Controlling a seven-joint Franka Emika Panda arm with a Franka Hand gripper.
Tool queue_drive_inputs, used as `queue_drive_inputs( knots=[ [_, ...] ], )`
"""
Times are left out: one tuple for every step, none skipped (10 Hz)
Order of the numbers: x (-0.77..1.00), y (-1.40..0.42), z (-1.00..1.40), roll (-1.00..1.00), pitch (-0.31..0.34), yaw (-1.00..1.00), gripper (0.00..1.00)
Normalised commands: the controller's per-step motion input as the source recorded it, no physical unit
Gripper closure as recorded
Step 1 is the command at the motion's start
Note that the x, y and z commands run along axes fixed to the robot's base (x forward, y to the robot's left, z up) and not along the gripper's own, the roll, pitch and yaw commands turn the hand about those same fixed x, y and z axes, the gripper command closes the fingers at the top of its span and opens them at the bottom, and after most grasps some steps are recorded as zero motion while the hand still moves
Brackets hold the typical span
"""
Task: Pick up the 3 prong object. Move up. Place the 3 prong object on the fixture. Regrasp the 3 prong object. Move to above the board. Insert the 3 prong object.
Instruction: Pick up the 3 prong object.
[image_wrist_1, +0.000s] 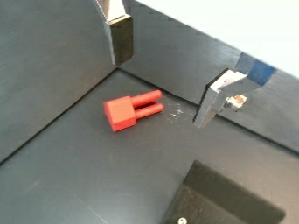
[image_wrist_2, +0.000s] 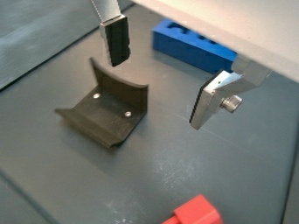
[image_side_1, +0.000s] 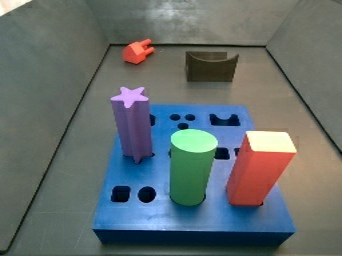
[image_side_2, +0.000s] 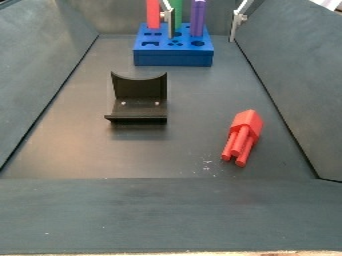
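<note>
Opposed side views; claw cameras downward.

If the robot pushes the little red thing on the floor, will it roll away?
Probably not: the 3 prong object lies flat on the floor, and its boxy end should make it slide rather than roll. It looks like stiff plastic, likely light for its size. The gripper is open well away from it, touching nothing.

One gripper hangs open over the floor, which carries one red 3 prong object, one fixture and one blue board. The board bears three pegs: one purple star, one green cylinder, one red-orange block.
</note>
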Motion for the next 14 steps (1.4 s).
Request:
queue_drive_inputs(
  knots=[
    [0.03,0.0,0.0,-0.04,-0.019,-1.0,0.0],
    [0.09,0.0,0.0,-0.06,-0.02,-0.96,0.0],
    [0.06,0.16,0.0,-0.1,-0.023,-0.73,0.0],
    [0.0,0.49,-0.1,-0.09,0.0,-0.42,0.0],
    [0.25,0.77,-0.88,-0.11,0.0,-0.14,0.0],
    [0.09,0.8,-1.0,0.0,-0.024,-0.15,0.0],
    [-0.1,0.2,-0.49,0.23,0.0,0.0,0.0],
    [-0.14,0.19,-0.05,-0.06,-0.037,-0.08,0.0],
    [-0.37,0.36,-0.85,0.15,-0.067,-0.24,0.0],
    [-0.43,0.41,-0.79,0.2,-0.043,-0.35,0.0],
    [-0.45,0.33,-0.78,0.11,-0.09,-0.54,0.0],
    [-0.17,0.0,-0.05,0.02,-0.053,-0.34,0.0],
    [-0.51,-0.19,-0.54,0.3,-0.107,-0.32,0.0],
    [-0.55,-0.3,-0.66,0.25,-0.123,-0.23,0.0]
  ],
)
